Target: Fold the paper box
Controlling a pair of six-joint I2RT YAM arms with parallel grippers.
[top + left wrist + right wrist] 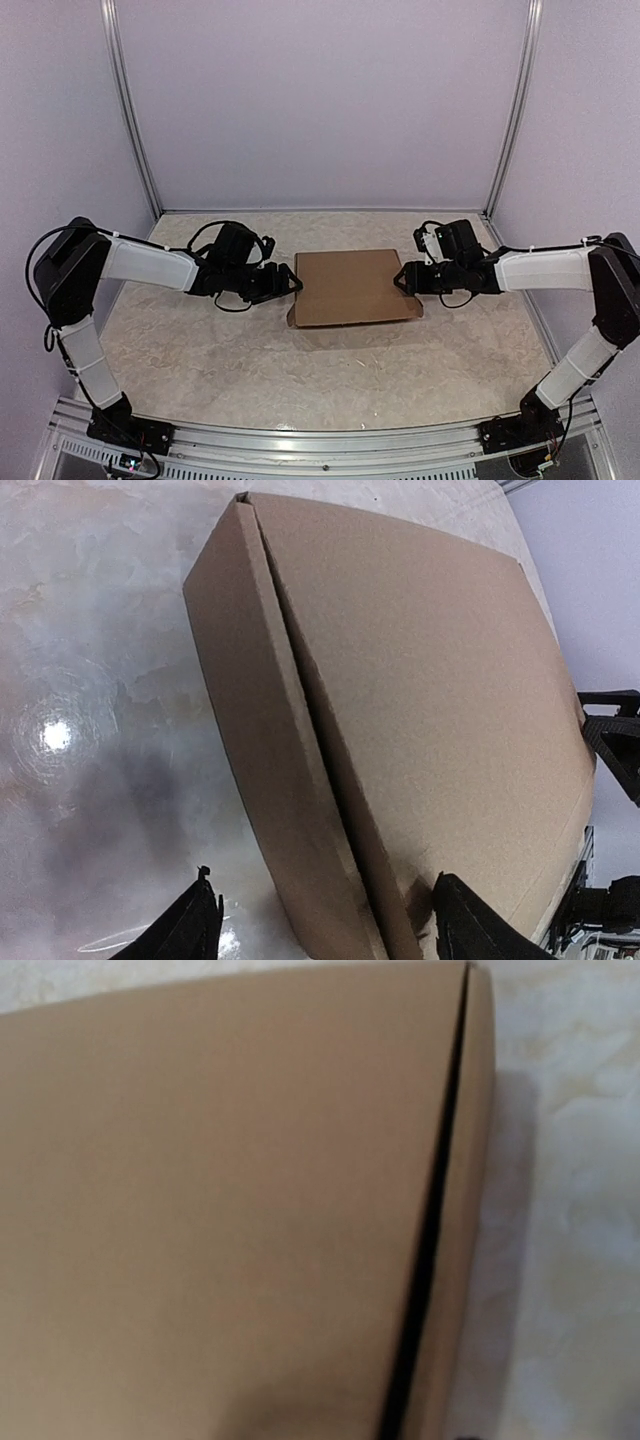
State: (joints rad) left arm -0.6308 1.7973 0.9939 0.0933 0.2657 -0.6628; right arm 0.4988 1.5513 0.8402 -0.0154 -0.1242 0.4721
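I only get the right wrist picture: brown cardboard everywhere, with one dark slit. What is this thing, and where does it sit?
Observer: From above, it is a shallow closed box lying flat in the middle of the table.
Operator: Is anything touching it?
Observer: The right fingers are at its right edge. I cannot tell whether they grip it.
Operator: And the other arm?
Observer: The left wrist view shows the left fingers spread wide, astride the box's left side wall.
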